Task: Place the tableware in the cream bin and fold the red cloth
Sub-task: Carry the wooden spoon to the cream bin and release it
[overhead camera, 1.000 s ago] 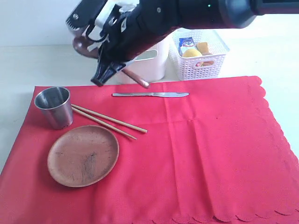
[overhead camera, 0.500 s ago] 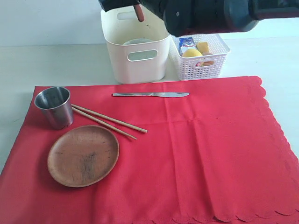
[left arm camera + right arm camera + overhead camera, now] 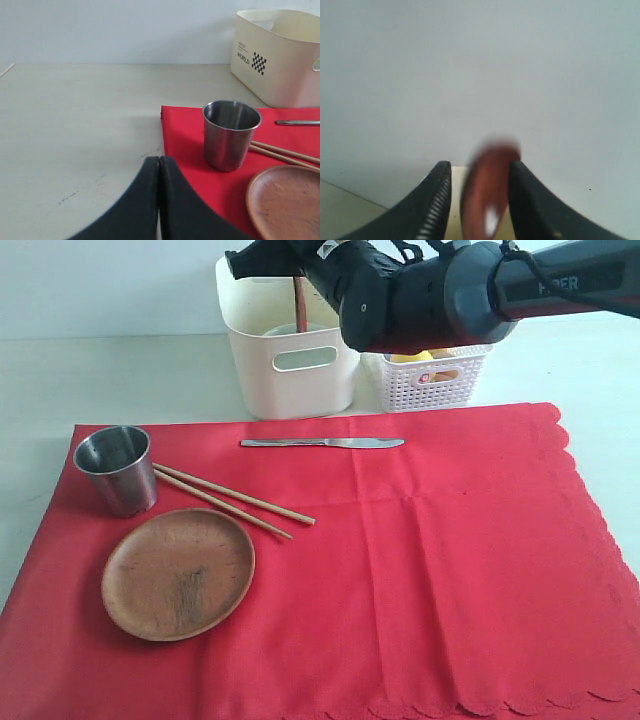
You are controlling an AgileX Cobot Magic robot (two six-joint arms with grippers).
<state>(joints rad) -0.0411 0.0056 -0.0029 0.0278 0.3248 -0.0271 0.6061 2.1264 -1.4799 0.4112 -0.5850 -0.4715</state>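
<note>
My right gripper (image 3: pixel 290 265) hangs over the cream bin (image 3: pixel 290 380). The dark wooden spoon (image 3: pixel 300 302) points straight down into the bin. In the right wrist view the jaws (image 3: pixel 480 164) stand apart, and the blurred spoon (image 3: pixel 487 195) lies against one finger with a gap to the other. A pale bowl rim (image 3: pixel 285 331) shows inside the bin. On the red cloth (image 3: pixel 450 570) lie the steel cup (image 3: pixel 116 470), chopsticks (image 3: pixel 230 500), wooden plate (image 3: pixel 178 573) and knife (image 3: pixel 322 443). My left gripper (image 3: pixel 159 159) is shut and empty, well above the table near the cup (image 3: pixel 231 134).
A white lattice basket (image 3: pixel 430 380) with food items stands right of the bin, partly behind my right arm. The cloth's left corner (image 3: pixel 185 130) meets bare pale table beside my left gripper. The bin (image 3: pixel 280 65) stands behind the cup in the left wrist view.
My right arm has swung up from the cloth's far edge to above the bin with the spoon. The spoon now hangs vertically and lower into the bin.
</note>
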